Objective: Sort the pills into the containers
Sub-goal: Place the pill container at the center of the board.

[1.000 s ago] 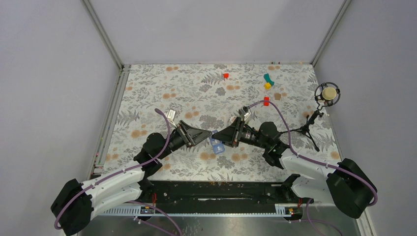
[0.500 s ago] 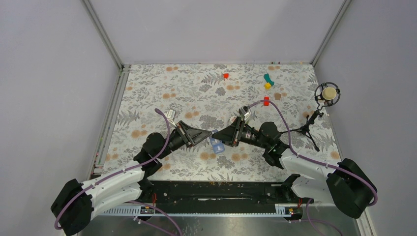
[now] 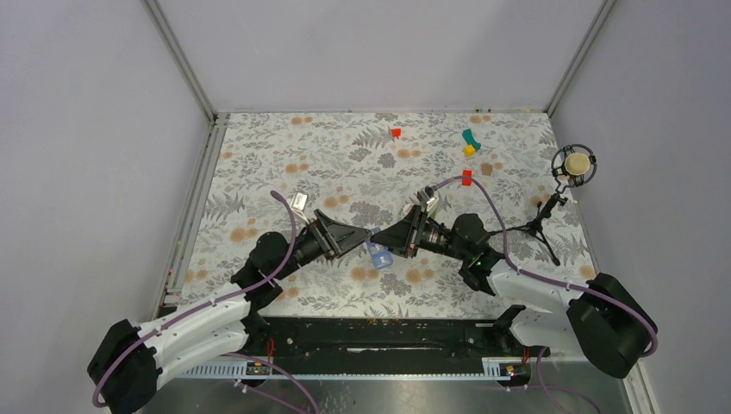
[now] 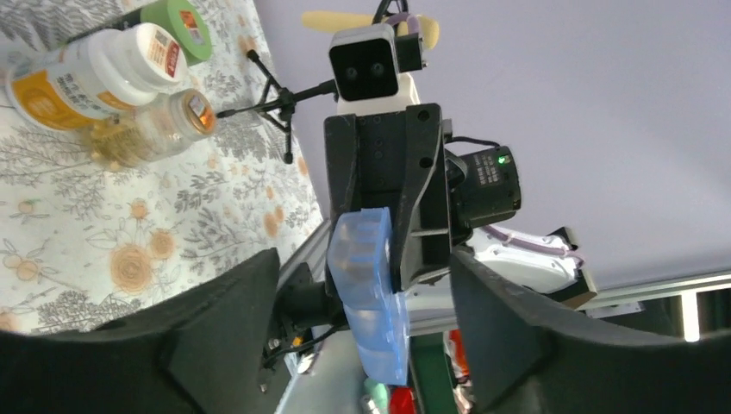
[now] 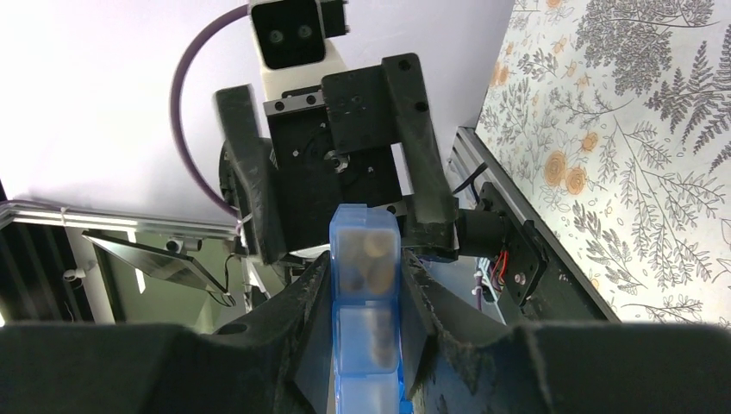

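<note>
The left arm [image 3: 215, 315] has sagged a little toward the near left, its elbow drawing back from the middle of the counter [image 3: 284, 155]. The right arm [image 3: 534, 289] has edged left. The pill box [image 3: 378, 255] seems nudged marginally left.

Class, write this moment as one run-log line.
right gripper: shut on pill box | left gripper: open, facing box | pills: inside box

From above, much of the blue pill box [image 3: 380, 257] shows; the rest is hidden by the left pincer [image 3: 366, 236] and right pincer [image 3: 384, 241]. In the right wrist view its end runs off at 6 o'clock, and the brownish pills [image 5: 365, 257] inside blur beyond counting.
</note>
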{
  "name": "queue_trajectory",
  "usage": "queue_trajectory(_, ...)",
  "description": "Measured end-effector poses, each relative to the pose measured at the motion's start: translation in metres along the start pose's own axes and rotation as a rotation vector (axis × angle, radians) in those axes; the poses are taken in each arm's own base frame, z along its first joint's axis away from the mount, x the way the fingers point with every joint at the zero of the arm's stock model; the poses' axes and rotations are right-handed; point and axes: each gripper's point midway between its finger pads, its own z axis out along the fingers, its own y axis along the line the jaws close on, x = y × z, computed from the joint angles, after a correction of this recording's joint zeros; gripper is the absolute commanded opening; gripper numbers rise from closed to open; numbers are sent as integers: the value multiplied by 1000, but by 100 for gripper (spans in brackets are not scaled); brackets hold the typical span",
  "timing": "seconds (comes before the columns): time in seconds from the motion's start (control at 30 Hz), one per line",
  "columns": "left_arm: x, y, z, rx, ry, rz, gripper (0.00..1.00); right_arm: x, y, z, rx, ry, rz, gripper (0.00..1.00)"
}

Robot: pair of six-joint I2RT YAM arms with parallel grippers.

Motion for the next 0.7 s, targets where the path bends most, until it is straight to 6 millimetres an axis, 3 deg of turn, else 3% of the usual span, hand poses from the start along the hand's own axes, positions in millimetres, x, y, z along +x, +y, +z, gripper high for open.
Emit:
queue_trajectory(0.07, 1, 2, -2, -11, 2, 22, 93, 0, -2, 0, 5, -3, 0, 4)
queue_trajectory(0.23, 0, 6, -9, -30, -11, 48, 94, -3, -15, 1, 35, -26, -22, 5)
queue_trajectory(0.4, -1, 31, -24, -120, -41, 86, 94, -5, -40, 2, 102, -34, -81, 6)
queue_trajectory(0.7, -7, 101, -43, -408, -91, 161, 93, 14, -123, -4, 338, 38, -205, 6)
